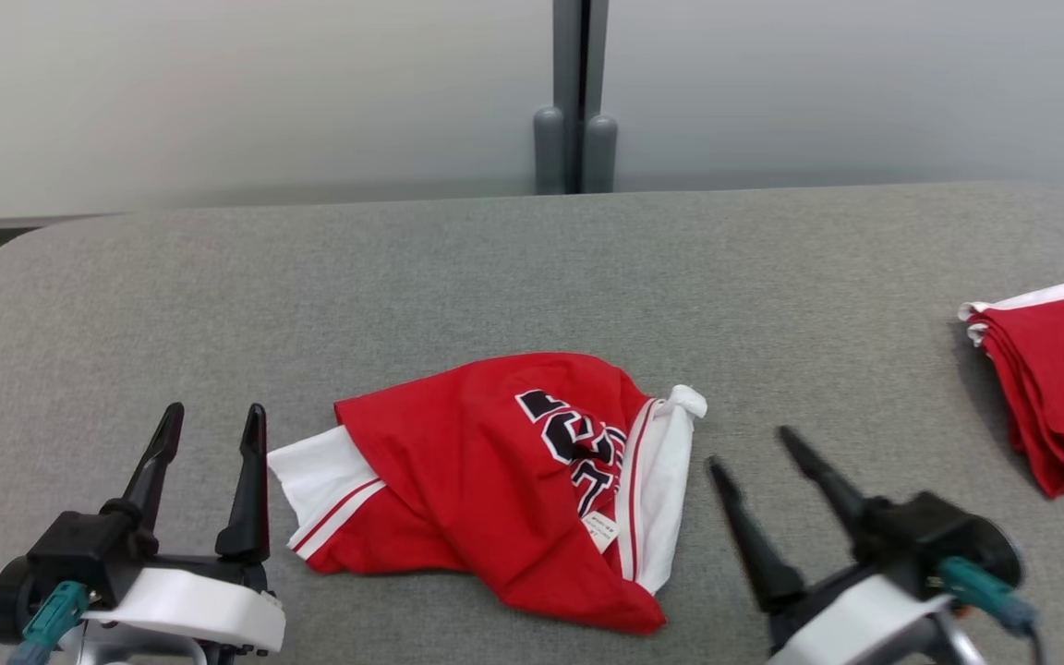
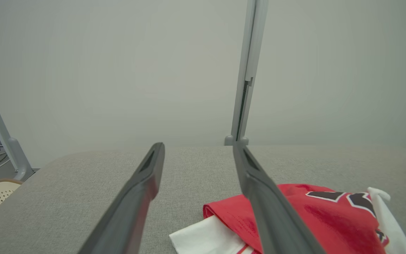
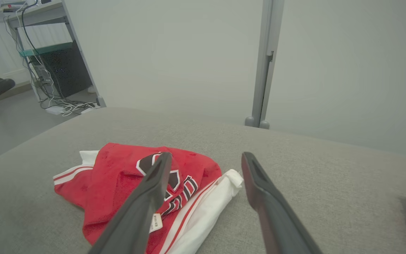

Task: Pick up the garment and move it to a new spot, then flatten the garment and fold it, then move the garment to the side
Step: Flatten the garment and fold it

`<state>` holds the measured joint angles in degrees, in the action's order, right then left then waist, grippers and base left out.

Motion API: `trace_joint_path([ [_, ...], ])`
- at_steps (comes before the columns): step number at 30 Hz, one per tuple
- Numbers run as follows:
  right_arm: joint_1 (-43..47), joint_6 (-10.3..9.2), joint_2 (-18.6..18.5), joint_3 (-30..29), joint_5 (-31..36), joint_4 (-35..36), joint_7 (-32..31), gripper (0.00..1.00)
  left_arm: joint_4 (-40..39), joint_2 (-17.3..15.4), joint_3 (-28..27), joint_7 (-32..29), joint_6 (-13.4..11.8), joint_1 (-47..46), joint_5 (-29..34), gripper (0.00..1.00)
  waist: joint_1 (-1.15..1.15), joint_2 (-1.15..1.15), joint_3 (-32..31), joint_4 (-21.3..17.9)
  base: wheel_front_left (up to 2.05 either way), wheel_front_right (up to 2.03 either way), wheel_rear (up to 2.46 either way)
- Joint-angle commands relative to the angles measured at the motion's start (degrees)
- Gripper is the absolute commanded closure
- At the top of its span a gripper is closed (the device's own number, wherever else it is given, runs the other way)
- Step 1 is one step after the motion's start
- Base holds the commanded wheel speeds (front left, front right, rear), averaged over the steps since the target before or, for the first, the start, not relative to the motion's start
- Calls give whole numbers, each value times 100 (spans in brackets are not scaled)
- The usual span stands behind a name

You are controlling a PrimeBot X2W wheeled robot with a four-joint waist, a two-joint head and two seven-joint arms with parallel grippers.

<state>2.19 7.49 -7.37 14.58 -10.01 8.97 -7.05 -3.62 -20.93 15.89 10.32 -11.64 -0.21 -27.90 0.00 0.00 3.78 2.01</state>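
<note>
A crumpled red garment (image 1: 486, 471) with white trim and black lettering lies bunched on the grey table (image 1: 495, 268), near its front middle. My left gripper (image 1: 213, 417) stands open just left of it, above the table, nothing between its fingers. In the left wrist view the garment (image 2: 315, 211) lies to the right of the left gripper (image 2: 197, 148). My right gripper (image 1: 752, 446) stands open just right of the garment, apart from it. In the right wrist view the garment (image 3: 118, 176) lies ahead and left of the right gripper (image 3: 206, 157).
A folded stack of red and white cloth (image 1: 1063, 379) lies at the table's right edge. A grey post (image 1: 576, 97) rises behind the table against a pale wall. The table's left corner is rounded. Cables and a desk (image 3: 48, 63) stand beyond on the left.
</note>
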Motion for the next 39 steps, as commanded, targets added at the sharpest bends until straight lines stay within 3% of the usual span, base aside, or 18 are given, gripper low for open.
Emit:
trace_joint_path([
  [1, -225, -1, -106, 440, -88, -182, -108, 0, 43, 30, 37, 5, 44, -129, -34, 0, 0, 0, 125, 148, 0, 0, 0],
  [6, -723, 0, -274, 1734, -291, -719, -333, 0, 174, 109, 150, 9, 159, -327, -79, 0, 0, 0, 300, 414, 0, 0, 0],
  [10, -1105, -2, -369, 2398, -362, -1180, -395, 0, 298, 186, 227, 67, 240, -519, -83, 0, 0, 0, 468, 592, 0, 0, 0],
  [22, -2172, -1, -177, 3264, -141, -2643, -112, 0, 618, 319, 321, 237, 412, -930, -86, 0, 0, 0, 863, 738, 0, 0, 0],
  [23, -2229, -1, -156, 3276, -103, -2754, -70, 14, 654, 326, 331, 251, 437, -949, -84, 0, 0, 0, 883, 742, 0, 0, 0],
  [24, -2271, -2, -114, 3276, -100, -2826, -16, 56, 683, 332, 336, 255, 447, -976, -79, 0, 0, 0, 904, 744, 0, 0, 0],
  [25, -2315, -1, -94, 3248, -69, -2905, 30, 89, 705, 335, 338, 274, 466, -1001, -77, 0, 0, 0, 918, 746, 0, 0, 0],
  [26, -2334, -2, -66, 3182, -60, -2942, 112, 100, 726, 336, 337, 285, 476, -1015, -74, 0, 0, 0, 926, 745, 0, 0, 0],
  [33, -2151, -2, -30, 2638, -141, -2627, 488, 100, 864, 299, 276, 361, 486, -1015, -67, 0, 0, 0, 865, 618, 0, 0, 0],
  [39, -1835, -1, 22, 1709, -111, -2027, 655, 100, 876, 234, 200, 391, 473, -956, -68, 0, 0, 0, 802, 434, 0, 0, 0],
])
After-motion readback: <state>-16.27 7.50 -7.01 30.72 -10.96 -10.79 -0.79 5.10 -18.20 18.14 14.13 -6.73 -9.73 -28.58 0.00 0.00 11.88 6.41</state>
